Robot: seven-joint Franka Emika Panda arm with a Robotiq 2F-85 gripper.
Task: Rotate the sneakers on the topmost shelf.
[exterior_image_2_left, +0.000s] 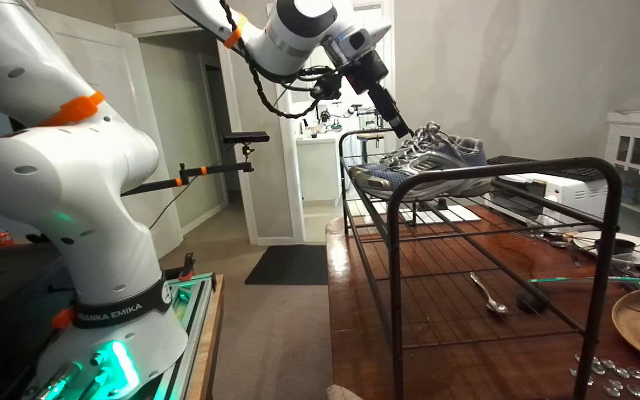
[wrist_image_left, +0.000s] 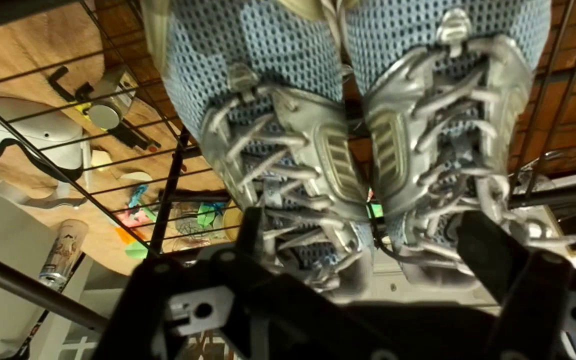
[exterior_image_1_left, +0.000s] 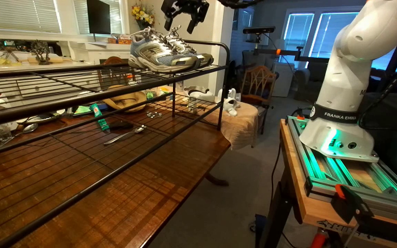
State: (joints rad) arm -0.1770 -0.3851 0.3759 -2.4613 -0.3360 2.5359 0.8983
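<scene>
Jaws spread well apart, the gripper [exterior_image_1_left: 179, 29] hangs over the sneakers [exterior_image_1_left: 164, 57], close to their laces [wrist_image_left: 288, 172], though whether it touches them I cannot tell; the pair stands side by side near one end of the topmost shelf [exterior_image_1_left: 115, 91], facing the robot's base [exterior_image_1_left: 336, 134]

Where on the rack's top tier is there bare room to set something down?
Bare: the long visible stretch of the topmost shelf, bordered by its side tubes and the sneakers. Crowded: near the rounded rail, where the open gripper hangs above the sneakers.
</scene>
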